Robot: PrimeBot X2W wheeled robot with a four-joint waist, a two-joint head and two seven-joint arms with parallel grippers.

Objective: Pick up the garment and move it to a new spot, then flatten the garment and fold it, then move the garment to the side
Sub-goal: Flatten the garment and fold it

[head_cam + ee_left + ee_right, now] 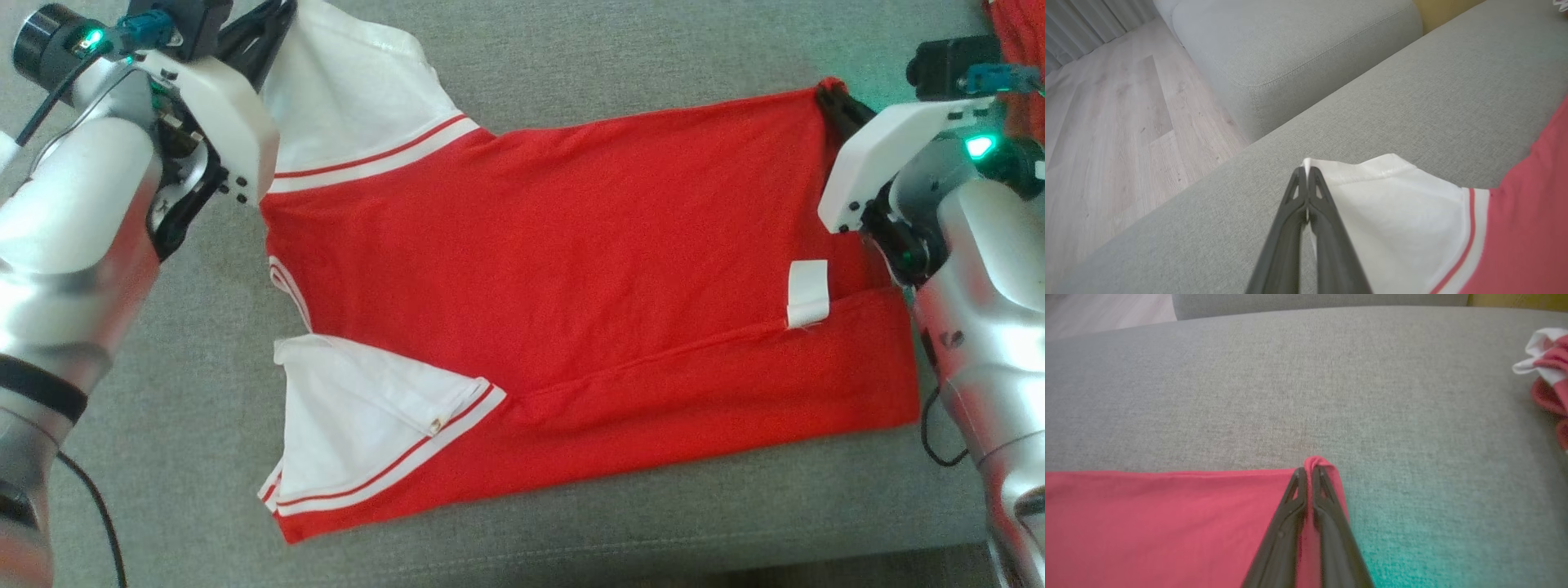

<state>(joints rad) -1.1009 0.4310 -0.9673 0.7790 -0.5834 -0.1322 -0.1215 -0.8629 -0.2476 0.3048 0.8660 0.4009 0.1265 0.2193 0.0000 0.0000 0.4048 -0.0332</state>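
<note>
While the red T-shirt [571,269] lies spread sideways across the grey sofa seat [612,65], both arms grip its far edge. The left pincer [260,39] is closed tight on the edge of the far white sleeve [351,90], with a sliver of white cloth showing between its dark fingers [1327,212]. The right pincer [834,102] is clamped on the far hem corner, where red cloth bunches at its tips. The near sleeve [359,408], white with red stripes, is folded in over the shirt's body, and a long crease runs along the shirt's near side. A white label [807,294] sits close to the hem. A crumpled red and white cloth [1545,371] lies on the seat, well apart to the right. Past the sofa's left end is pale wood floor [1106,122].
</note>
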